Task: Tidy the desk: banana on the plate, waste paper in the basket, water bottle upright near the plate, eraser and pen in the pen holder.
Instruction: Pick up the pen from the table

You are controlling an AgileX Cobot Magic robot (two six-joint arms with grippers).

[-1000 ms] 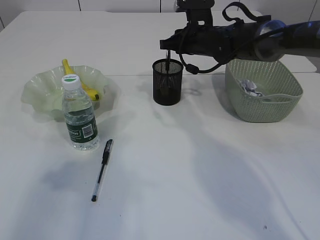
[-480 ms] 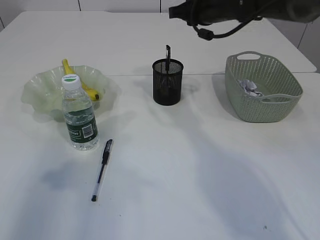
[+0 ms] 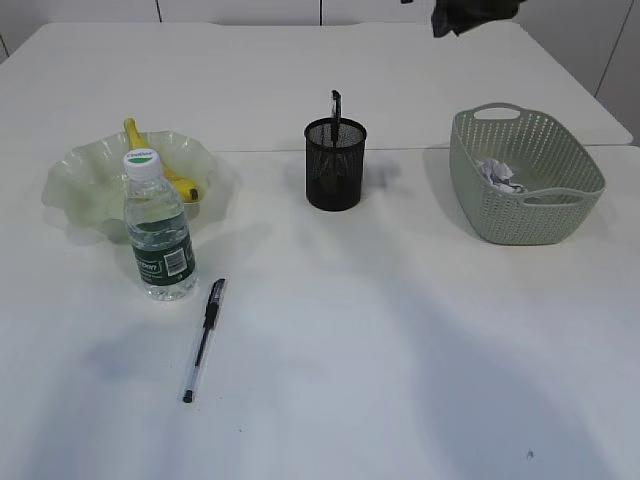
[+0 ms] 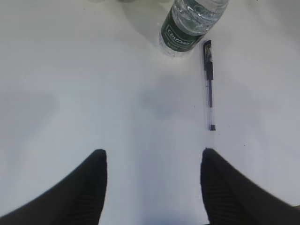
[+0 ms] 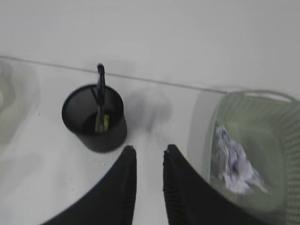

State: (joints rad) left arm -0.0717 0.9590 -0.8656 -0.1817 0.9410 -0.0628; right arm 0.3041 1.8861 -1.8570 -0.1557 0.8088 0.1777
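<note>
A yellow banana point(image 3: 166, 172) lies on the pale green plate point(image 3: 75, 190). The water bottle point(image 3: 159, 228) stands upright in front of the plate and shows in the left wrist view point(image 4: 188, 26). A black pen point(image 3: 204, 340) lies on the table beside it point(image 4: 209, 86). The black mesh pen holder point(image 3: 335, 165) has another pen point(image 3: 336, 104) standing in it. Crumpled paper point(image 3: 499, 175) lies in the green basket point(image 3: 560, 200). My left gripper point(image 4: 152, 161) is open and empty above bare table. My right gripper point(image 5: 149, 152) is narrowly open and empty, above and between holder point(image 5: 96, 122) and basket point(image 5: 253, 117).
Only a dark part of my right arm point(image 3: 468, 15) shows at the top edge of the exterior view. A seam between two white tabletops point(image 3: 250, 151) runs behind the plate, holder and basket. Something yellowish lies at the holder's bottom point(image 5: 100, 123).
My right arm has lifted up and back from over the pen holder and has nearly left the exterior view. The pen stays standing in the holder. Nothing else moved.
</note>
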